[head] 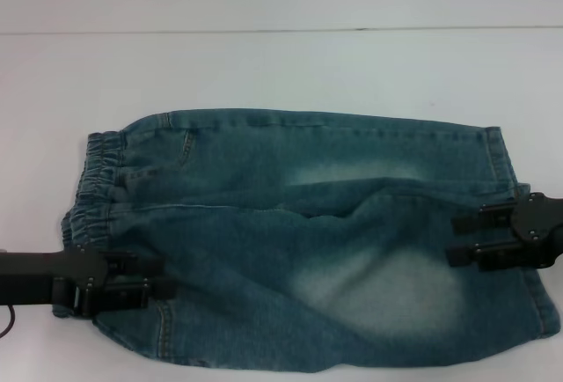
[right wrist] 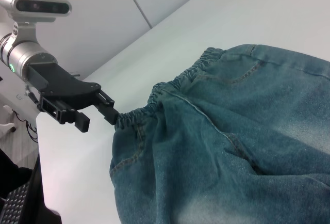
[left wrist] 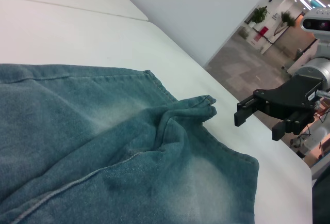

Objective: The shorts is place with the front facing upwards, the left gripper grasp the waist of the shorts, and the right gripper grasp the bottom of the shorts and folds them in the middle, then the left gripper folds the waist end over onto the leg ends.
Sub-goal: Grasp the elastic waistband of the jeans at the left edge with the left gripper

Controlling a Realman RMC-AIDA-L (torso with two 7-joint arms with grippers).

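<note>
1. While I watch the head view, the shorts [head: 308, 241] lie spread flat on the white worktop [head: 281, 65], close to its near edge, elastic waist toward the left edge and leg ends toward the right edge.
2. My left pincer [head: 154, 278] sits at the near part of the waistband; its fingers look parted, held above the denim, nothing clenched.
3. My right pincer [head: 457, 237] sits at the leg hems near the right edge, fingers spread and grasping nothing.
4. Between the two legs, the denim bunches into a raised fold at the hem.
</note>
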